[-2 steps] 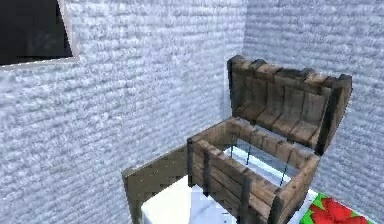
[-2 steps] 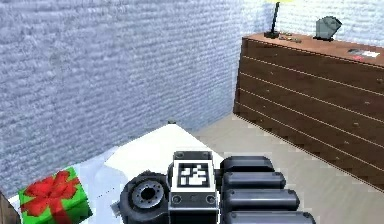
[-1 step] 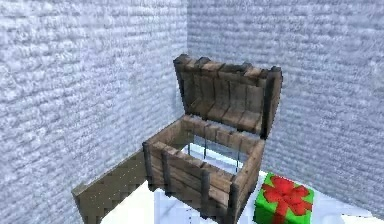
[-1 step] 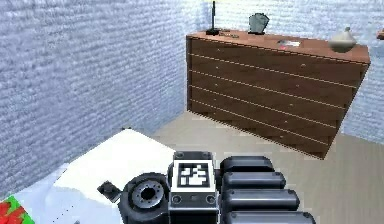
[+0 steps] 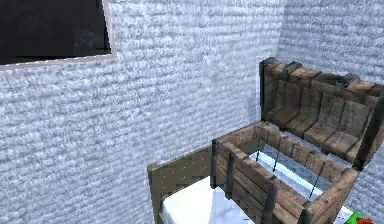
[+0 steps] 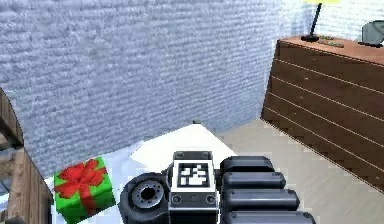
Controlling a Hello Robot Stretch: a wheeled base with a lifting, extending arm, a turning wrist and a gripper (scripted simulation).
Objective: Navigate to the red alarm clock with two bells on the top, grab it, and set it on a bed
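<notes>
One gripper is seen tucked in near the bed, likely for driving; whether anything is held cannot be told, nor where the alarm clock is.

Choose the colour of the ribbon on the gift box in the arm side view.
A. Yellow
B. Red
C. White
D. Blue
B: the gift box is green and tied in red.
</notes>
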